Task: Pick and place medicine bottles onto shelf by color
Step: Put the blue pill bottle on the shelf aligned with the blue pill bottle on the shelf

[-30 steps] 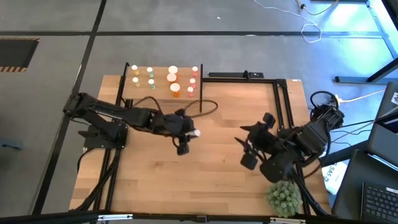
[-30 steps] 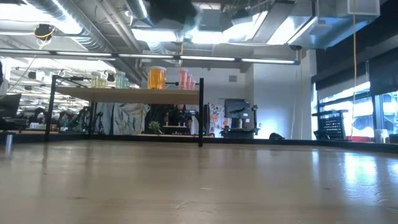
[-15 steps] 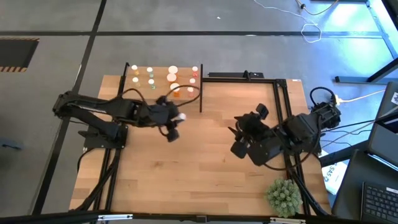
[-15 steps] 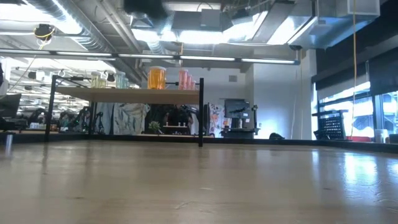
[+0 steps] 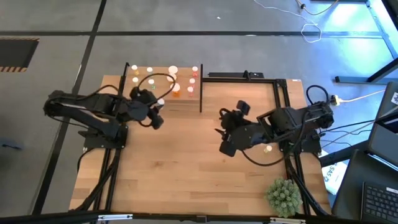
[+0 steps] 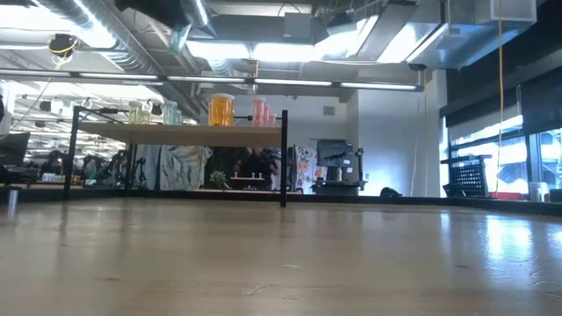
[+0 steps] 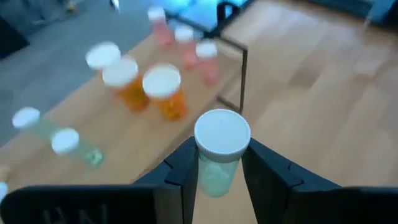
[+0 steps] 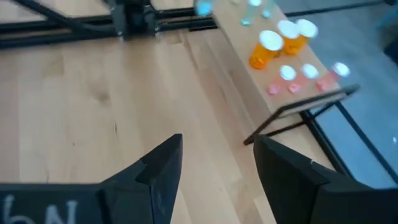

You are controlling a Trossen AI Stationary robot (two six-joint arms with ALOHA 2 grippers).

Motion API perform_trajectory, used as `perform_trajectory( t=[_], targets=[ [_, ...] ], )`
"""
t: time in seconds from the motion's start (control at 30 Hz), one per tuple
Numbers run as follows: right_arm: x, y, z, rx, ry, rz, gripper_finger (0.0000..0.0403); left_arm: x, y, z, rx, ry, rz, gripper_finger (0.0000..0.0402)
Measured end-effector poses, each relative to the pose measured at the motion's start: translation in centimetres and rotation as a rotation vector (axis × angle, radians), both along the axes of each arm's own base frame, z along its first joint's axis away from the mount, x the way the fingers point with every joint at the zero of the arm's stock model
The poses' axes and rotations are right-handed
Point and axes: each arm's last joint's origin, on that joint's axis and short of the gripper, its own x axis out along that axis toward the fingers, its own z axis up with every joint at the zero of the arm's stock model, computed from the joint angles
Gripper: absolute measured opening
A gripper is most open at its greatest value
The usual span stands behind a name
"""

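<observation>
Clamped upright by its body between the left gripper fingers, a pale green bottle is held over the shelf front, seemingly so it can join the green bottles, while the right gripper is kept empty and wide over mid-table.

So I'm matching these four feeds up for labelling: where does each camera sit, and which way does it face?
High: overhead, straight down on the light wooden tabletop; both dark arms show.
Low: at tabletop height, level toward the raised light wooden shelf; hardly any arm shows.
Left wrist: on the left arm, past the left pincer shut on a pale green white-capped bottle.
Right wrist: on the right arm, past the open right pincer.
Shared: all four see the shelf's orange white-capped bottles.
</observation>
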Motion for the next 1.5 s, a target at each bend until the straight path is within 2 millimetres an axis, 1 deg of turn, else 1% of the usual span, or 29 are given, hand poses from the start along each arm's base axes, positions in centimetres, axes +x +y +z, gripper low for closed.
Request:
perform_trajectory(
  t=[0.2,0.27,0.33,0.47,0.57,0.63,0.83,0.93,1.03,1.17,1.37,1.5],
  targets=[
    [1.7,-0.3,0.1,0.01,-0.027,0.113,0.02,-2.2,0.4,0.2,0.035,-0.046,0.074,0.0108],
    [2.2,-0.5,0.2,0.015,-0.045,0.14,0.02,-2.6,0.5,-0.4,0.057,-0.019,0.091,0.0108],
    [2.5,-0.7,0.1,0.016,-0.038,0.152,0.02,-2.9,0.6,-0.6,0.054,-0.038,0.11,0.0108],
    [3.2,-1.3,-0.3,0.045,-0.03,0.16,0.02,-4.1,0.9,-1.3,0.049,-0.06,0.137,0.0108],
    [3.9,-1.6,-0.6,0.046,-0.024,0.175,0.02,-4.9,1.0,-2.2,0.06,-0.053,0.15,0.0108],
    [4.4,-1.6,-0.9,0.052,-0.024,0.183,0.02,-5.4,1.1,-2.6,0.06,-0.086,0.167,0.0108],
    [5.4,-1.7,-1.2,0.051,-0.041,0.218,0.02,-6.8,1.4,-5.2,0.068,-0.107,0.19,0.0108],
    [5.8,-1.8,-1.4,0.054,-0.045,0.224,0.02,-7.1,1.5,-6.3,0.069,-0.151,0.203,0.0108],
    [6.2,-1.8,-1.8,0.051,-0.038,0.224,0.02,-7.4,1.6,-7.6,0.091,-0.155,0.209,0.0108],
    [6.8,-2.1,-2.1,0.079,-0.028,0.269,0.02,-7.1,1.8,-8.8,0.13,-0.158,0.195,0.0108],
    [8.0,-3.1,-3.0,0.089,-0.019,0.252,0.02,-6.2,2.4,-8.8,0.176,-0.181,0.152,0.0108],
    [9.0,-3.3,-3.9,0.119,-0.005,0.269,0.02,-6.1,3.2,-8.5,0.185,-0.179,0.159,0.0108]
  ],
)
